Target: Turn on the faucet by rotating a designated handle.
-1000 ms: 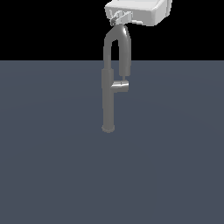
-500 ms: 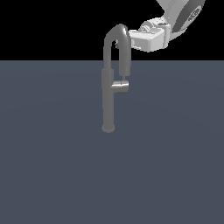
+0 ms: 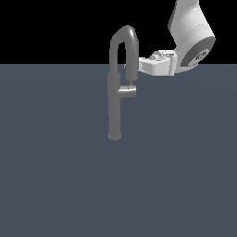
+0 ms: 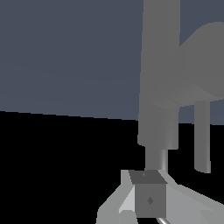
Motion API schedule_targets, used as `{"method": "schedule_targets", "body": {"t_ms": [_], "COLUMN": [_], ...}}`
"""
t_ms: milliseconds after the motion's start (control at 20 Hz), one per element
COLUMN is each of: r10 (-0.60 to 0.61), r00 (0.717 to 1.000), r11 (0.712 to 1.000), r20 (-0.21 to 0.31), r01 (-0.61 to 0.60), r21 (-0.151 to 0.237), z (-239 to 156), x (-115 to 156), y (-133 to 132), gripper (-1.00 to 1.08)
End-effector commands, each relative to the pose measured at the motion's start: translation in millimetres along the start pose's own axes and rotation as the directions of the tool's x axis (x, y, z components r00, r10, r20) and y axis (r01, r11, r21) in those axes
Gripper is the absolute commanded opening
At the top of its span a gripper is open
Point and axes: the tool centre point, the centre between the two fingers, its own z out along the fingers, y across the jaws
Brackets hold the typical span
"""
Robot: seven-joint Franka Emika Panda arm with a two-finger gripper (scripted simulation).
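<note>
Exterior view shows the claw [image 3: 134, 66], its opening impossible to judge and holding nothing, just right of the faucet [image 3: 115, 92] spout; it should drop to the handle [image 3: 127, 91] stub and push squarely.

From here I get flat, even render light with no cast shadows on the slate floor [image 3: 55, 185]. The faucet [image 3: 115, 102] shows soft shading and a pale glint on the handle [image 3: 127, 91]. Backgrounds are pure black. My wrist view is sharp but coarse, the faucet looming large.
</note>
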Motion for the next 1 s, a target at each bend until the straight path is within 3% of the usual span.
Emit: {"method": "schedule_targets", "body": {"t_ms": [0,300,950], "r10": [0.028,0.062,0.063], "r00": [0.999,0.995,0.994], "r11": [0.999,0.996,0.996], "r20": [0.037,0.083,0.084], "r01": [-0.029,-0.068,-0.068], "r21": [0.029,0.063,0.064], "z": [-0.3,0.4,1.3], "x": [11.1,26.0,20.9], "y": [-1.8,-2.8,8.1], "gripper": [-1.0,-1.0,-1.0]}}
